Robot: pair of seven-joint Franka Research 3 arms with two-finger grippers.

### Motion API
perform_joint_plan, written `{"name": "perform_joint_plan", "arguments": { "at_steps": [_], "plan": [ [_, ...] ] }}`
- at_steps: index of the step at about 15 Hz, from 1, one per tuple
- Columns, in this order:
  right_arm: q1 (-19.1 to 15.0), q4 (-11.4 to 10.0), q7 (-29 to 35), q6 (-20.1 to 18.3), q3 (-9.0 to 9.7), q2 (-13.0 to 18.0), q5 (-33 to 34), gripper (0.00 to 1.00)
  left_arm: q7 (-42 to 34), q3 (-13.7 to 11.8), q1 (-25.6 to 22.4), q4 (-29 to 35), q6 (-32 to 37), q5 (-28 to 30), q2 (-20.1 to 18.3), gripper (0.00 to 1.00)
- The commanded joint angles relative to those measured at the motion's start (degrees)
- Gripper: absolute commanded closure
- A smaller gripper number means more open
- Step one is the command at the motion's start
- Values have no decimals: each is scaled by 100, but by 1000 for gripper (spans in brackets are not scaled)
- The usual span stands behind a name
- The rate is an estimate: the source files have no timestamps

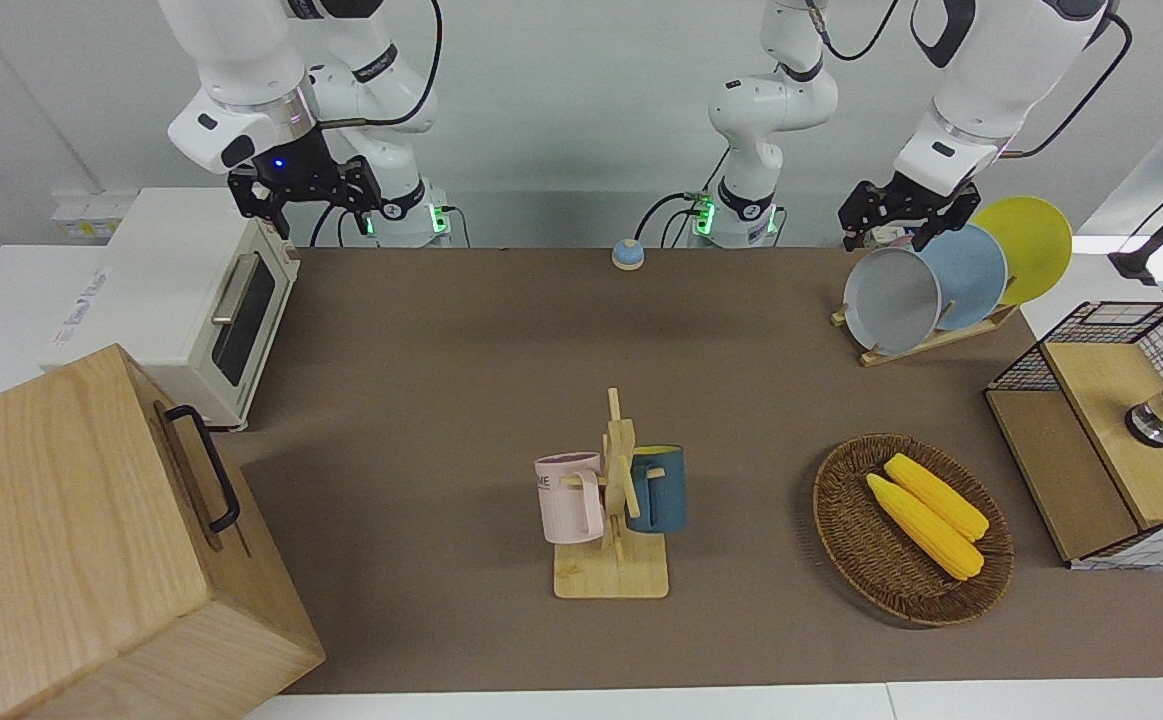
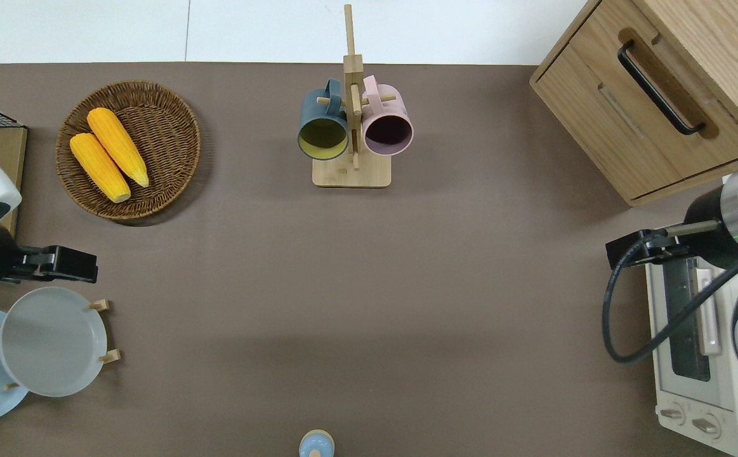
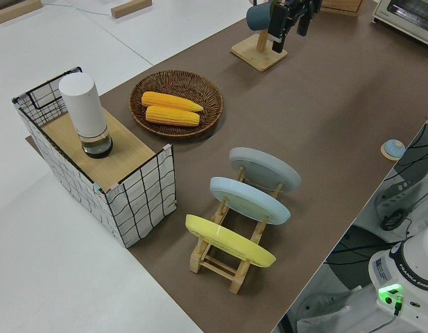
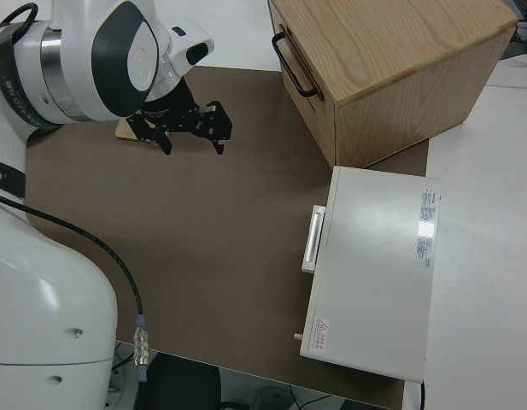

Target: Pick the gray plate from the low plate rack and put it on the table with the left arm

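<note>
The gray plate (image 1: 891,300) leans in the slot of the low plate rack (image 1: 926,343) that is farthest from the left arm's end of the table (image 1: 441,400). The plate also shows in the overhead view (image 2: 51,341) and the left side view (image 3: 266,168). My left gripper (image 1: 891,225) is open and empty in the air. In the overhead view the left gripper (image 2: 58,271) is over bare mat just off the gray plate's rim, between rack (image 2: 112,357) and corn basket. My right gripper (image 1: 306,195) is open and parked.
A light-blue plate (image 1: 971,275) and a yellow plate (image 1: 1031,245) stand in the same rack. A wicker basket (image 1: 841,540) holds two corn cobs. A mug stand (image 1: 616,500), a wire-sided box (image 1: 1111,430), a wooden cabinet (image 1: 71,540) and a toaster oven (image 1: 181,300) are also here.
</note>
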State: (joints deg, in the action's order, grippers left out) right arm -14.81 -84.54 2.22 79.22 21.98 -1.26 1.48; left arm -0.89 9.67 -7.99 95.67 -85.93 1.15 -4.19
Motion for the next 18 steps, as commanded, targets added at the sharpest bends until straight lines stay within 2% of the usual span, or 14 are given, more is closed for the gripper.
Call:
{"name": "perform_joint_plan", "arguments": {
  "at_steps": [1,7,10,15,18],
  "plan": [
    [-136,43,68,-65,114,12,37,17,27,0,-97,329,68,-36,-214,0],
    [-136,43,68,-65,114,12,37,17,18,0,-98,1146,-186,-18,-854,0],
    [-136,43,68,-65,123,12,37,17,-34,-132,-141,1752,-538,140,-1285,0],
    [-136,43,68,-65,123,12,37,17,-70,-281,-168,2070,-732,132,-1453,0],
    [-136,34,68,-65,123,20,37,17,-70,-405,-203,2184,-811,-104,-1480,0]
  ]
}}
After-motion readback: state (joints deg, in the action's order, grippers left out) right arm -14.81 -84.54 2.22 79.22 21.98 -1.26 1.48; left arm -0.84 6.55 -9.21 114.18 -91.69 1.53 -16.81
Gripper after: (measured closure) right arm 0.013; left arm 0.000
